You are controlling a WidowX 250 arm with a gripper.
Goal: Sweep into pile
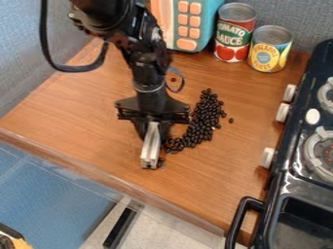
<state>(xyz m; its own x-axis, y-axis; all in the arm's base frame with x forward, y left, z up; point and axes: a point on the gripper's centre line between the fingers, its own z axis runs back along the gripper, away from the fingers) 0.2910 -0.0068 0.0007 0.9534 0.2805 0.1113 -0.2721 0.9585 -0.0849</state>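
The black gripper [153, 128] hangs down over the left-centre of the wooden counter, shut on a narrow pale, silvery bar [150, 148]. The bar slants toward the counter's front edge, its lower end down by the wood. Dark beans [205, 116] lie to the right of the gripper in a long band, running from upper right down to the bar's right side. A few beans sit near the bar's lower end, and a loose one lies off the band's right side.
A teal toy microwave [189, 24], a tomato can [234, 33] and a pineapple can [269, 48] stand at the back. A dark stove [286, 170] with white knobs borders the right side. The counter's front edge [98, 170] runs diagonally below the gripper.
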